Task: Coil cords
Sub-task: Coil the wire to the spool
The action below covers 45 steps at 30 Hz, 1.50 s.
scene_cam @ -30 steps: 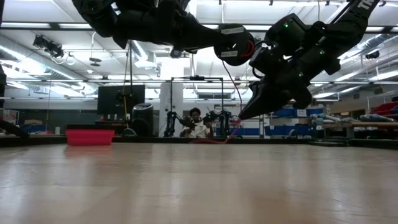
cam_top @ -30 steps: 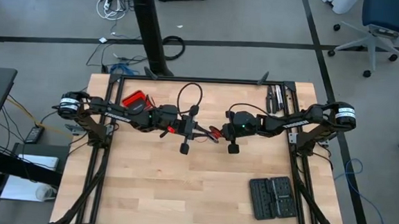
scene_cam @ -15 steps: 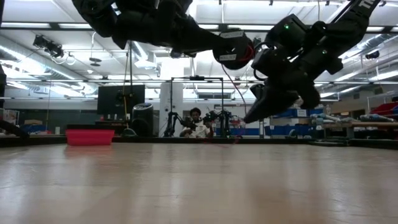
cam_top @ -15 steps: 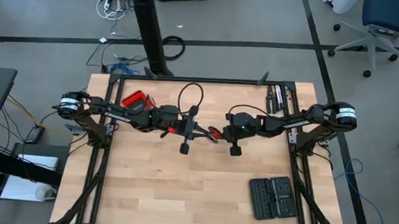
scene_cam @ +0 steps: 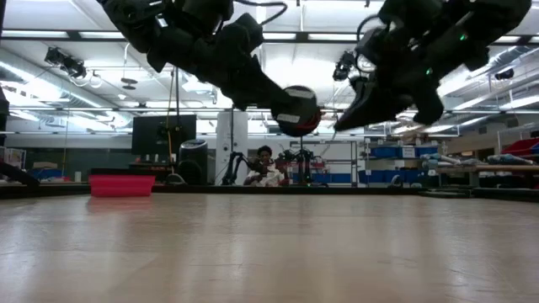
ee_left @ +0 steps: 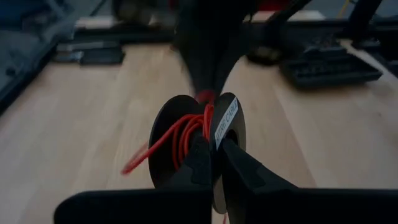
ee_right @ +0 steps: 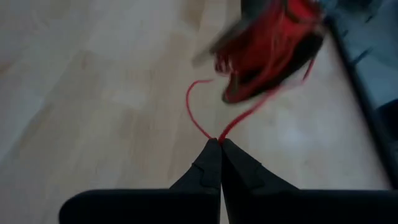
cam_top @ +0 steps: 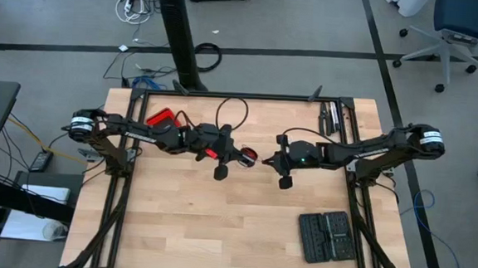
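- Two grippers are working above the middle of your table: the left gripper (ee_left: 214, 165) is clamped on a dark spool (ee_left: 186, 140), and the red wire (ee_left: 180, 134) is wound between the spool's flanges just ahead of its fingertips.
- Your right gripper (ee_right: 219, 163) has its fingers pressed together on a free stretch of the wire, which rises from its tips to the spool.
- Since a second ago the right gripper (cam_top: 272, 163) has drawn back from the left one (cam_top: 239, 157), and the spool has swung lower in the low view.
- That reads as a winding pass, so the coiling looks partly done; loose wire is left beyond the right gripper's tips.
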Motion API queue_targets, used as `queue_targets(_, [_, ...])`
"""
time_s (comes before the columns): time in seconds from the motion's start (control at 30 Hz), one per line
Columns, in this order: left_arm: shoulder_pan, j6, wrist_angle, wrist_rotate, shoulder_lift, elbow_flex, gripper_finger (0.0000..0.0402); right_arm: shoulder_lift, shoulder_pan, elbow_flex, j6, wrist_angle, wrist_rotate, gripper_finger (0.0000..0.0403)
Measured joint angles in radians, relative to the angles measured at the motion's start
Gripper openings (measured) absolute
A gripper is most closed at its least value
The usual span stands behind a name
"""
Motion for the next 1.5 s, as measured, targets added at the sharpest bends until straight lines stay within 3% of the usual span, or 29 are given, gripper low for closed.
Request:
queue_targets(0.1, [0.016, -0.017, -0.048, -0.002, -0.015, 0.0, 0.0013, -0.048, 0.029, 0.0, -0.033, 0.003, 0.04, 0.0])
queue_targets(0.27, [0.031, -0.026, -0.055, 0.007, -0.021, 0.0, 0.0013, -0.109, 0.043, 0.035, -0.038, -0.004, 0.014, 0.0])
queue_targets(0.43, [0.031, -0.019, -0.052, 0.04, -0.021, 0.0, 0.0013, -0.136, 0.038, 0.125, 0.01, -0.198, 0.067, 0.0])
queue_targets(0.53, [0.031, 0.008, -0.04, 0.132, -0.022, 0.0, 0.0013, -0.133, 0.007, 0.136, 0.045, -0.268, 0.106, 0.0])
queue_targets(0.77, [0.029, 0.143, 0.041, 0.331, -0.022, 0.0, 0.0013, -0.077, -0.05, 0.131, -0.021, -0.159, -0.044, 0.0])
queue_targets(0.93, [0.029, 0.221, 0.198, 0.381, -0.022, 0.0, 0.0013, -0.032, -0.056, 0.132, 0.013, -0.095, -0.167, 0.0])
queue_targets(1.07, [0.029, 0.382, 0.271, 0.374, -0.022, 0.0, 0.0013, -0.009, -0.033, 0.132, 0.016, -0.12, -0.177, 0.0])
queue_targets(1.2, [0.029, 0.503, 0.311, 0.299, -0.022, 0.0, 0.0013, -0.017, -0.025, 0.131, 0.001, -0.187, -0.187, 0.0])
queue_targets(1.37, [0.028, 0.533, 0.414, 0.251, -0.021, -0.001, 0.0013, -0.021, -0.03, 0.114, 0.006, -0.21, -0.215, 0.0])
queue_targets(1.5, [0.017, 0.529, 0.44, 0.139, -0.021, -0.001, 0.0013, -0.025, -0.029, 0.1, -0.001, -0.215, -0.224, 0.0])
